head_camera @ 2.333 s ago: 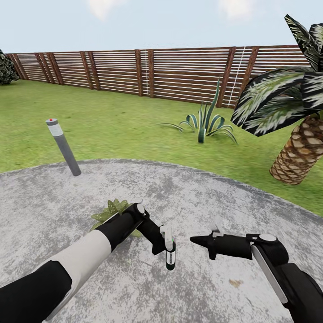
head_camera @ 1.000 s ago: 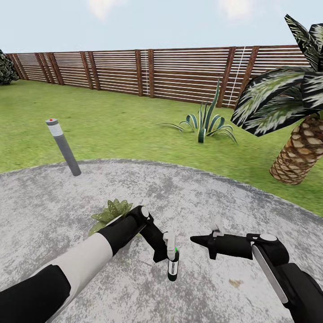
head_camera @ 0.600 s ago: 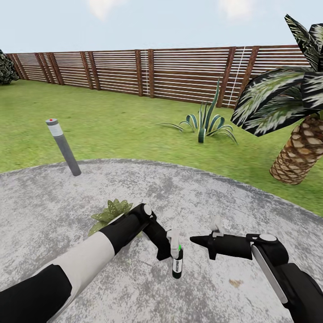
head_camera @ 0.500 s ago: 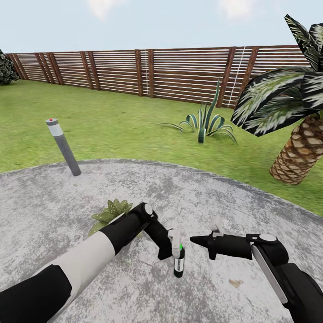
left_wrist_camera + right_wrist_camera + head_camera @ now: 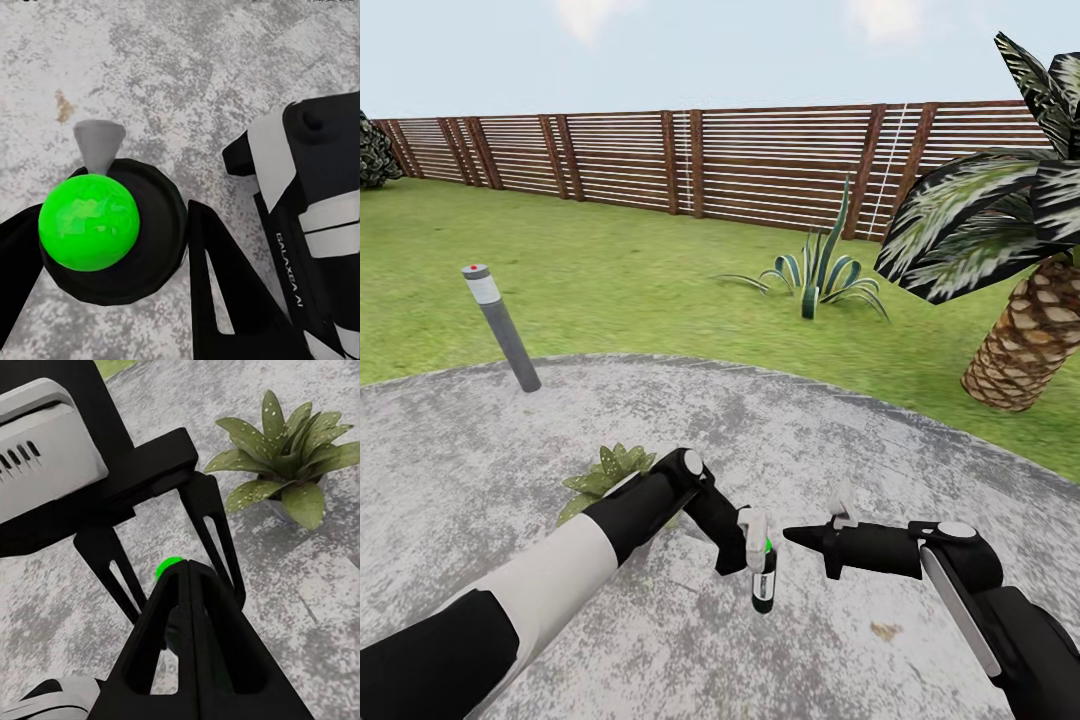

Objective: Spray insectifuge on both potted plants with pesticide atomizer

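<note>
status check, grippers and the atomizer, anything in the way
Left gripper shut on pesticide atomizer, held upright over the patio. Right gripper shut, empty, tip pointing at the bottle. One potted plant behind the left forearm.

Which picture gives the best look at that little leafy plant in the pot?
The right wrist view: the potted plant shows whole there, its pointed, speckled leaves spreading over a little grey pot on the paving. In the head view the same potted plant is half covered by the left arm, with just some leaves peeking out.

Black arms, white forearm panels, vented wrist housing, "GALAXEA" lettering
</note>
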